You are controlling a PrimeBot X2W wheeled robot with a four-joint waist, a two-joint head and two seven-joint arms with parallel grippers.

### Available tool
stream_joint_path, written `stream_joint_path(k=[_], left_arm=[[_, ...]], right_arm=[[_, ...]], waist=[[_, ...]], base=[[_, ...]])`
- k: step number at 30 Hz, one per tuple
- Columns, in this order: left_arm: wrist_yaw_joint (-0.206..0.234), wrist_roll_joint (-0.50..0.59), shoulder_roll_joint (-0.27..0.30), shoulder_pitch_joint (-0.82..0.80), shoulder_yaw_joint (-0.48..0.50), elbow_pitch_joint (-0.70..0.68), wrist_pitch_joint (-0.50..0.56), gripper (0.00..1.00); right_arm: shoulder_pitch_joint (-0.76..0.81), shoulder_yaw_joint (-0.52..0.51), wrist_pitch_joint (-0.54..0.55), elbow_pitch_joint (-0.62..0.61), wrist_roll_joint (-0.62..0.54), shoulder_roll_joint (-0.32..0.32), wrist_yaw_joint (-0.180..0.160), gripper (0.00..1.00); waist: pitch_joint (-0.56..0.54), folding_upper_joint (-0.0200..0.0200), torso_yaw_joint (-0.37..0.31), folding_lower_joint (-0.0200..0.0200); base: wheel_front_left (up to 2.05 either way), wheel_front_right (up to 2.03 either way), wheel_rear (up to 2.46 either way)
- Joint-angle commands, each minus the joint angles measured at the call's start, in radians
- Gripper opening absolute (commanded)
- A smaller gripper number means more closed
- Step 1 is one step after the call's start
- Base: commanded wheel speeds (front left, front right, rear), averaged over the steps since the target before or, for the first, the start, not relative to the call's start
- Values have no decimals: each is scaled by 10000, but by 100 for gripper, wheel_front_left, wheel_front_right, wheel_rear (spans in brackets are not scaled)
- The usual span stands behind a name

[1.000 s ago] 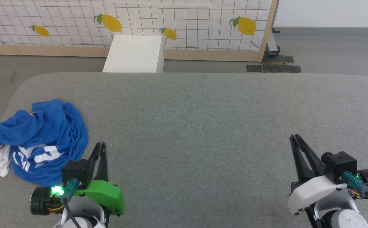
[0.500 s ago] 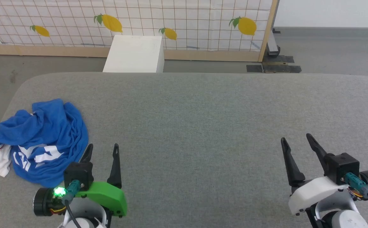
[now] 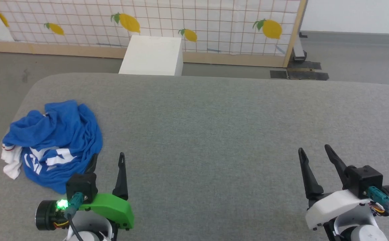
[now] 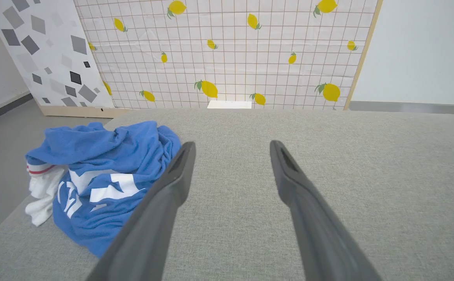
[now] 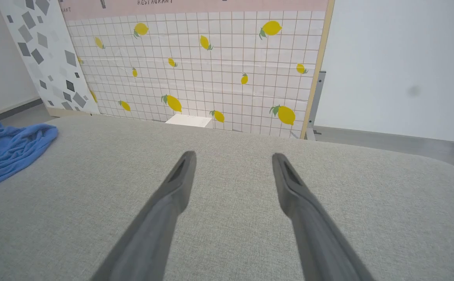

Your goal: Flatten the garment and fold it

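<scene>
The garment (image 3: 52,140) lies crumpled in a heap at the left end of the bench (image 3: 214,127), blue folds on top, white lettering showing, and a white sleeve bunched at the side nearest the bench's left edge. The left tool (image 3: 108,155) stands with its jaws wide and empty just beside the heap, its left finger overlapping the cloth's near hem in the head view; whether it touches the cloth I cannot tell. The right tool (image 3: 314,148) is also wide and empty, well apart from the garment, over bare bench on the far right.

Nothing is flattened yet, so the work seems to be at its start. The heap sits close to the edge, and a pull toward the left would likely drag it off. The layers are tangled, so a pinch into the bulk would probably catch several at once and lift a lump rather than a hem. The right tool must cross most of the bench to help, and it could foul the left arm on arrival
</scene>
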Motion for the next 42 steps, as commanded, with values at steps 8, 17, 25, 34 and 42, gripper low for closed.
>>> stream_joint_path(k=[8, 17, 25, 34, 42], left_arm=[[117, -192, -15, -12, -23, 144, -274, 100], [177, -306, -19, -15, -39, 260, -460, 100], [236, -396, -23, -4, -32, 318, -624, 100], [298, -517, -27, 8, -37, 392, -811, 100], [367, -604, -30, 29, -39, 461, -974, 100]], right_arm=[[192, -8, -274, 180, 253, 3, -4, 100], [223, 35, -461, 337, 437, 3, -5, 100], [260, 107, -626, 490, 579, 4, -6, 100], [276, 175, -814, 664, 729, 4, -7, 100], [316, 266, -979, 853, 921, 5, -8, 100]], waist=[[8, 0, 484, 0], [26, 0, 1002, 0], [24, 0, 1482, 0], [36, 0, 1980, 0], [-1, 0, 2337, 0]], base=[[0, 0, 0], [0, 0, 0], [0, 0, 0], [0, 0, 0], [0, 0, 0]])
